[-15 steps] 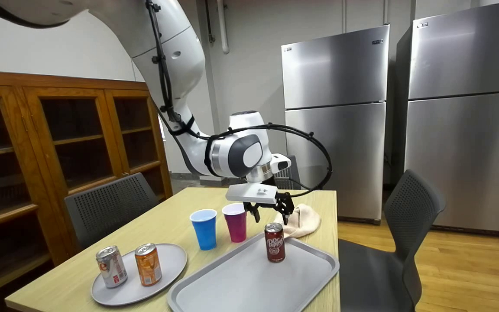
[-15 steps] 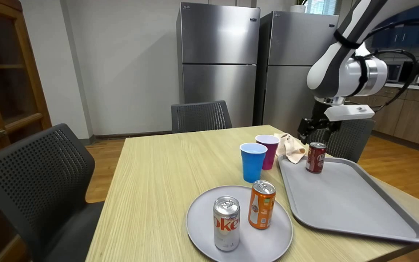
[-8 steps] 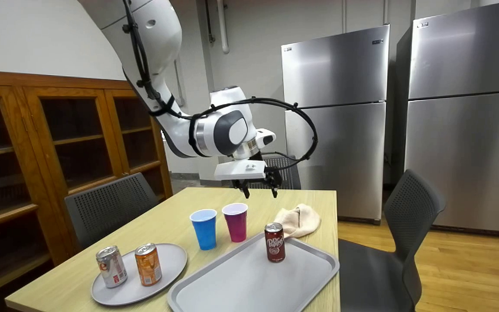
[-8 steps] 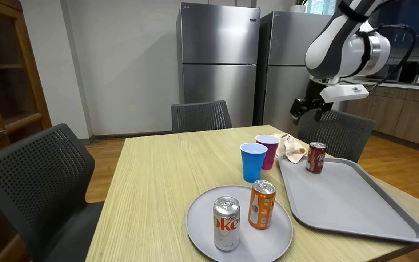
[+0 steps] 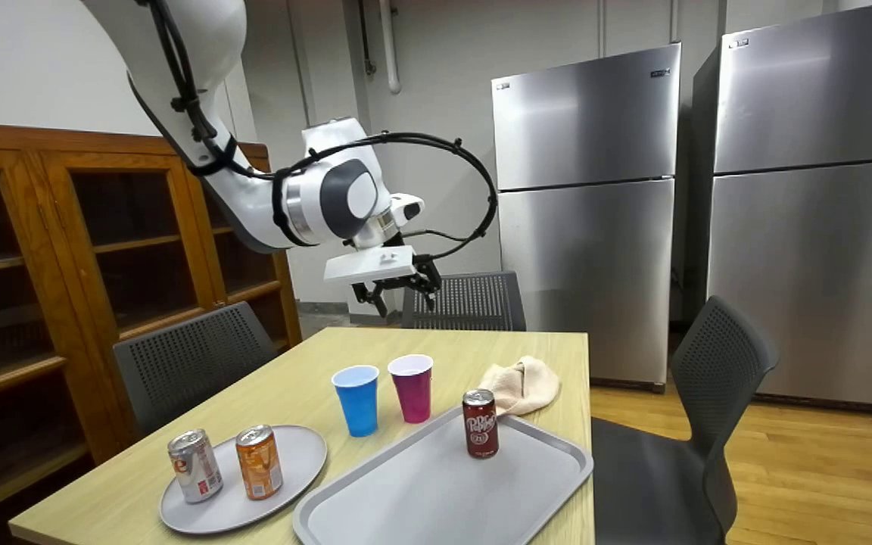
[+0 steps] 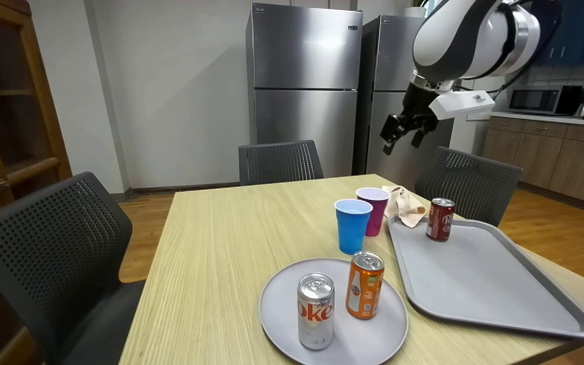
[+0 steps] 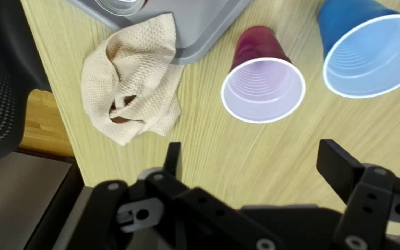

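Note:
My gripper (image 5: 406,306) is open and empty, high above the far part of the table; it also shows in an exterior view (image 6: 402,146). In the wrist view its fingers (image 7: 339,170) stand wide apart over bare wood. The magenta cup (image 7: 262,90) is nearest, upright and open, with the blue cup (image 7: 370,59) beside it. A crumpled beige cloth (image 7: 141,80) lies by the corner of the grey tray (image 7: 200,21). A dark red Dr Pepper can (image 5: 480,424) stands upright on the tray; only its top edge shows in the wrist view.
A round grey plate (image 6: 282,299) holds a silver Coke can (image 6: 316,317) and an orange can (image 6: 365,286). Dark chairs (image 5: 708,409) stand around the table (image 6: 221,243). Steel fridges (image 5: 587,227) and a wooden cabinet (image 5: 129,219) stand behind.
My gripper has risen from just above the Dr Pepper can and moved away from it, leftwards in both exterior views, staying open. The can, cups, cloth, tray and plate have not moved.

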{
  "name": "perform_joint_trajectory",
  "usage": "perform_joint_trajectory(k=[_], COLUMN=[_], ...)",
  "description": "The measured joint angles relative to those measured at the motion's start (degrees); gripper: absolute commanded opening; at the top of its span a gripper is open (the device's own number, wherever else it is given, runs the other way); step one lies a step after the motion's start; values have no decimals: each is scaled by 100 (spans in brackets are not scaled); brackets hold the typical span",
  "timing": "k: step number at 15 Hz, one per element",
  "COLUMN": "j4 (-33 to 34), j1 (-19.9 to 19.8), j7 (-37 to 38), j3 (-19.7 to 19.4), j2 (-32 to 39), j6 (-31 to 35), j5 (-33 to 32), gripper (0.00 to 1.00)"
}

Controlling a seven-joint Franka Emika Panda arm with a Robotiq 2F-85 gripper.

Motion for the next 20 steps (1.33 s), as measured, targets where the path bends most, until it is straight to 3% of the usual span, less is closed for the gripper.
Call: perform_joint_trajectory(k=[7,16,20], j4=[-190,-182,-144], j1=[444,902,1073], j7=[-60,-1036,-1352], j3=[595,1366,1541], j2=[-389,-453,-453], j6=[-99,-514,-749], j5=[81,1028,1087], gripper=[100,100,100])
